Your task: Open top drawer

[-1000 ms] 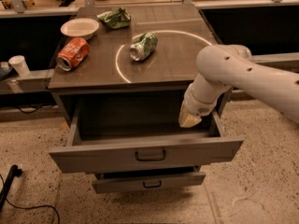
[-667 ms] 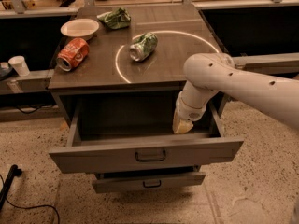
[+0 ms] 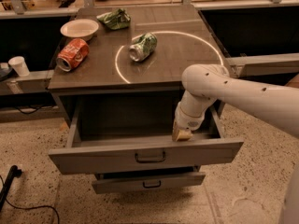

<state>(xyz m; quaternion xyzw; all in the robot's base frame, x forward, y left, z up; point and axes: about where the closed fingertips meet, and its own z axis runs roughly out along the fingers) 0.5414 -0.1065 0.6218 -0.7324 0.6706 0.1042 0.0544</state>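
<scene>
The top drawer (image 3: 93, 155) is pulled far out from the grey cabinet, its inside showing, with a small black bar handle (image 3: 150, 157) at the centre of its front. My gripper (image 3: 181, 134) points down into the drawer's right part, just behind the front panel. The white arm comes in from the right. A narrower grey drawer (image 3: 148, 181) below sticks out slightly.
On the cabinet top (image 3: 187, 55) lie a red can (image 3: 72, 54), a green can (image 3: 142, 46), a crumpled green bag (image 3: 114, 18) and a white bowl (image 3: 79, 29). A white cup (image 3: 19, 65) stands on a ledge at left. A black cable (image 3: 9, 185) lies on the floor.
My arm has moved down, lowering the gripper in the drawer's right part to just behind the front panel. The drawer has stayed open.
</scene>
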